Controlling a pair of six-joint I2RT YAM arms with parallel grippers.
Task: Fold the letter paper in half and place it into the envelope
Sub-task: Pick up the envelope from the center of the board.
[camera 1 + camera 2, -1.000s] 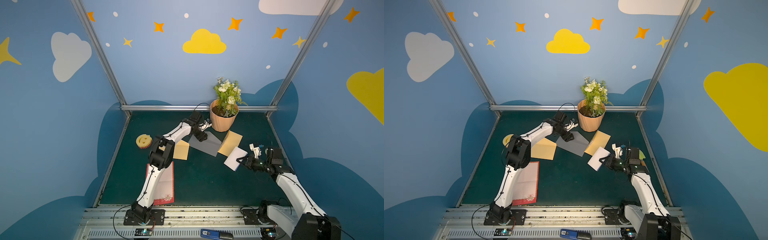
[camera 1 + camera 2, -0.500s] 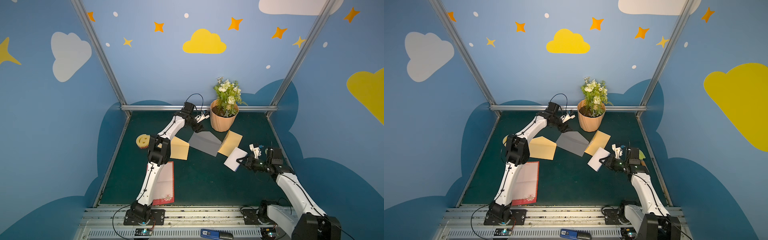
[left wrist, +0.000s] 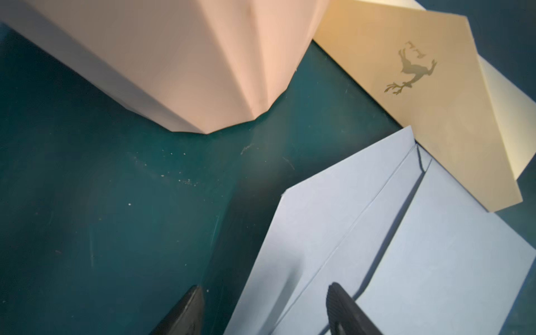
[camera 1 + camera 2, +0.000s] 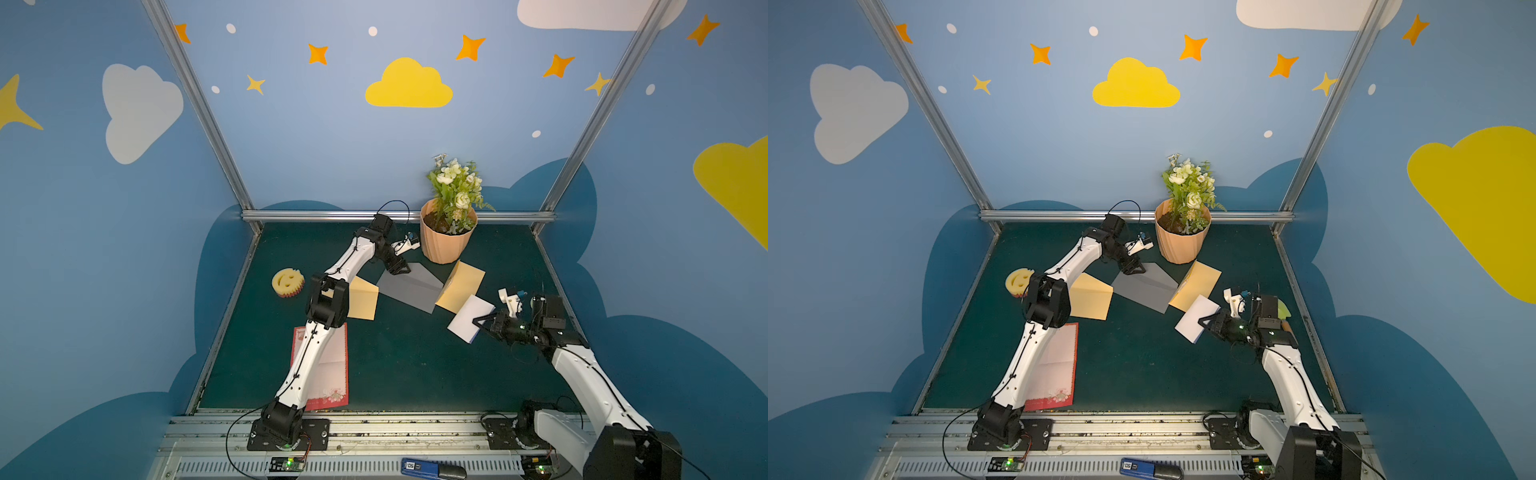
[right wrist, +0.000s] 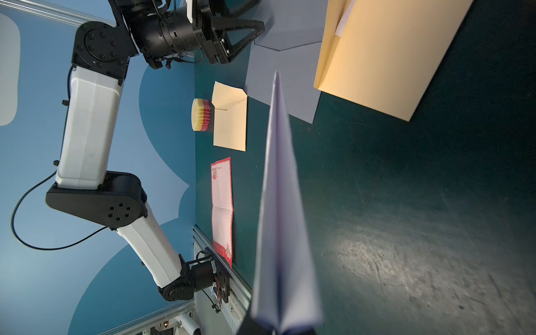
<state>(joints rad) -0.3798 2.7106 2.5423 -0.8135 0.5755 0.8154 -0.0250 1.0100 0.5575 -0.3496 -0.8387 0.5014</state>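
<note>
Right hand [image 4: 478, 323] clamped on folded letter paper [image 4: 467, 316], left hand [image 4: 401, 270] spread wide at grey envelope [image 4: 411, 291] flap

In both top views the left arm [image 4: 309, 357] covers part of the red-bordered sheet [image 4: 334, 365] and of the yellow envelope [image 4: 363, 301]. In the right wrist view the folded white paper [image 5: 280, 188] blurs at its near end, hiding most of the right gripper [image 5: 275, 330].

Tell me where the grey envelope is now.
In both top views the grey envelope lies mid-table in front of the flower pot, between the left tan envelope and the right tan envelope. The open left gripper sits at its far corner.
</note>
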